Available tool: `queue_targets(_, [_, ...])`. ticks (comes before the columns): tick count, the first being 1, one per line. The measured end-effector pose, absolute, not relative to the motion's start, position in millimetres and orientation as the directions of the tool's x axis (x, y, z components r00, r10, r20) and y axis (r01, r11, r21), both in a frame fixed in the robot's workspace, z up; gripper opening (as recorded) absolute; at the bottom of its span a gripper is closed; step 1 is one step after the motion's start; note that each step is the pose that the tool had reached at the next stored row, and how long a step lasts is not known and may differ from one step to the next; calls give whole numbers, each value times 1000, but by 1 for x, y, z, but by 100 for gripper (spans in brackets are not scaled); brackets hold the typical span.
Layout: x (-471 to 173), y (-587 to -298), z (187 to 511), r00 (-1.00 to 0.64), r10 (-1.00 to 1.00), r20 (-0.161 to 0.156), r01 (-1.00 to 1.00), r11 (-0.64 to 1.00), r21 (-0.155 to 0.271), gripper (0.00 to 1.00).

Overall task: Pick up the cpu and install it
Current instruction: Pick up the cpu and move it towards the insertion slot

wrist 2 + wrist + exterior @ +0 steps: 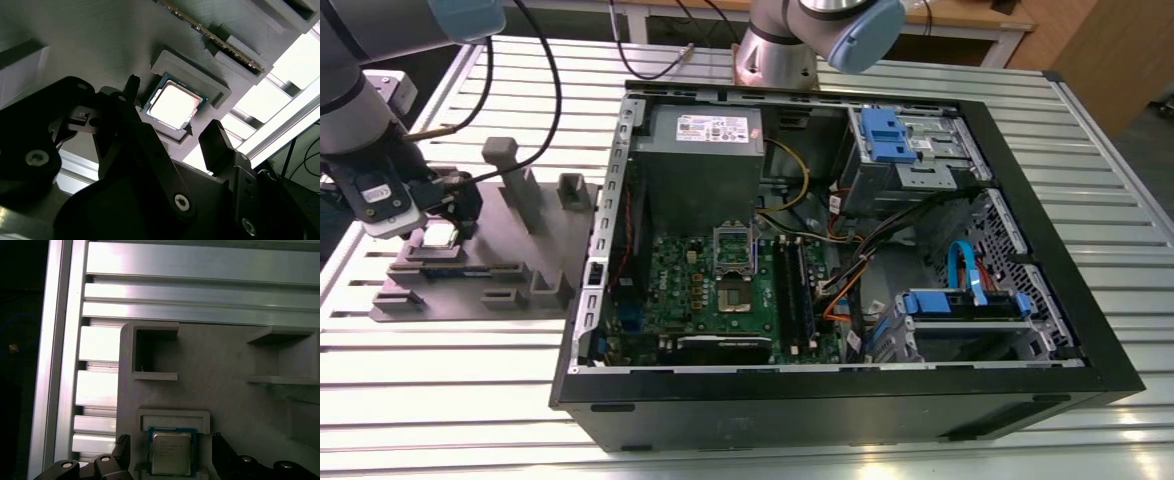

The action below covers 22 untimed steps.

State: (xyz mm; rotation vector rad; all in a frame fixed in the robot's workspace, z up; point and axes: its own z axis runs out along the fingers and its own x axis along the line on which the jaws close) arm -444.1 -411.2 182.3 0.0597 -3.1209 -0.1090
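silver aluminium slats form the table (454, 400) that everything stands on. at the exterior view's left, a purple-grey plastic tray (480, 275) with upright blocks (520, 195) lies flat on the slats. the robot arm (360, 110) reaches down from that side's upper corner, and its gripper (438, 225) hangs low over the end of the tray farthest from the computer. the cpu (440, 236), a small square chip with a bright metal top, sits in the tray directly under the gripper.

in both wrist views the cpu (173, 104) (171, 452) lies flat in a shallow square recess (210, 82) of the tray, a dark green rim showing round its metal lid. the dark fingers (217, 142) stand one on each side of the chip. the jaws are apart, with a gap between each tip and the chip's edge, and nothing is gripped.

in the middle of the exterior view, an open black computer case (854, 400) lies on its side just beside the tray. inside it, a green motherboard (680, 290) fills the lower left, with the socket (734, 295) near its centre. above that is a grey power supply box (700, 130) with a white label. toward the exterior view's right are metal drive cages with blue plastic latches (887, 135), and orange, black and blue cables (854, 270) run between them.
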Motion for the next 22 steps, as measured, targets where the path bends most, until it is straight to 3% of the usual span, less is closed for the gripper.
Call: queue_targets(22, [-444,-411,181,-1000,-22,14,-21,997,69,75])
